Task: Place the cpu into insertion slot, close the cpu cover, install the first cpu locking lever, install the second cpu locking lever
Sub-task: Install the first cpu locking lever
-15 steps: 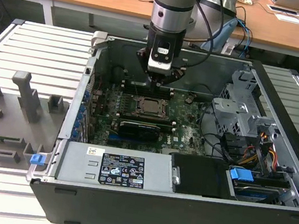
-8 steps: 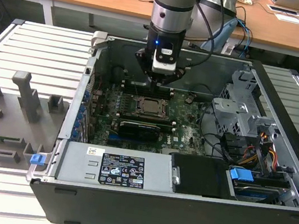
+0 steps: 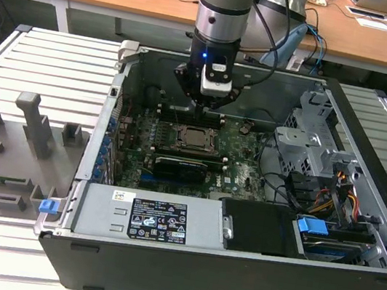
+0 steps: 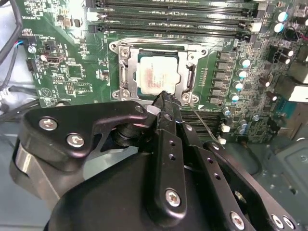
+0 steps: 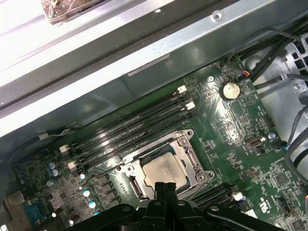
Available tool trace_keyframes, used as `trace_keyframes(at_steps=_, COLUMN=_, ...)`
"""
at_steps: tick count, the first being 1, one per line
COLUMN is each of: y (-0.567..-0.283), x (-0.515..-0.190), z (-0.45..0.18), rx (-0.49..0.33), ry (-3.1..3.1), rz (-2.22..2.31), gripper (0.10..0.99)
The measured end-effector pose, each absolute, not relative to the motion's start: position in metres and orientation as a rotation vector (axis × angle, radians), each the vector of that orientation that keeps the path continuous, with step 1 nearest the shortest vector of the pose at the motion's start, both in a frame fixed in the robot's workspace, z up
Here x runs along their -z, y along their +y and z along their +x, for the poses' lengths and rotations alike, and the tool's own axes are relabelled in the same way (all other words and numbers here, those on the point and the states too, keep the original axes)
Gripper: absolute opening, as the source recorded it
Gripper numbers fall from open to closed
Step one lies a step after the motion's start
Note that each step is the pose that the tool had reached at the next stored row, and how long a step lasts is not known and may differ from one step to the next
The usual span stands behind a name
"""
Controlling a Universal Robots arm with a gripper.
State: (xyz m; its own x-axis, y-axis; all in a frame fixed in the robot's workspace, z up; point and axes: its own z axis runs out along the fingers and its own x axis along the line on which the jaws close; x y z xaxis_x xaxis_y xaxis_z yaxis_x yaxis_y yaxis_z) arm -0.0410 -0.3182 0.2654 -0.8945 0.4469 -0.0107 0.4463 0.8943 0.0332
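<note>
While the cpu (image 4: 156, 77) is seated in the insertion slot (image 4: 126, 81) beneath the apparently lowered cpu cover (image 4: 190, 72), the hand (image 4: 163, 96) is held pinched together, empty, at the socket's edge. A locking-lever step is judged in hand, and precise contact with the thin lever wire (image 4: 202, 122) is called for.

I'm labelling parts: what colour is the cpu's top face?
Pale silvery-beige metal; the cpu shows best in the second wrist view.
</note>
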Motion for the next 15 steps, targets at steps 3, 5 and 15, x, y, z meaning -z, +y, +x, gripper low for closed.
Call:
trace_keyframes(at_steps=3, y=-0.3182, x=-0.2654, z=-0.0410, rx=-0.047, ry=3.055, rz=0.653, gripper=0.106)
trace_keyframes(at_steps=5, y=-0.3182, x=-0.2654, z=-0.0410, rx=-0.048, ry=3.066, rz=0.603, gripper=0.106)
trace_keyframes(at_steps=15, y=-0.3182, x=-0.2653, z=-0.0410, rx=-0.051, ry=3.122, rz=0.200, gripper=0.106)
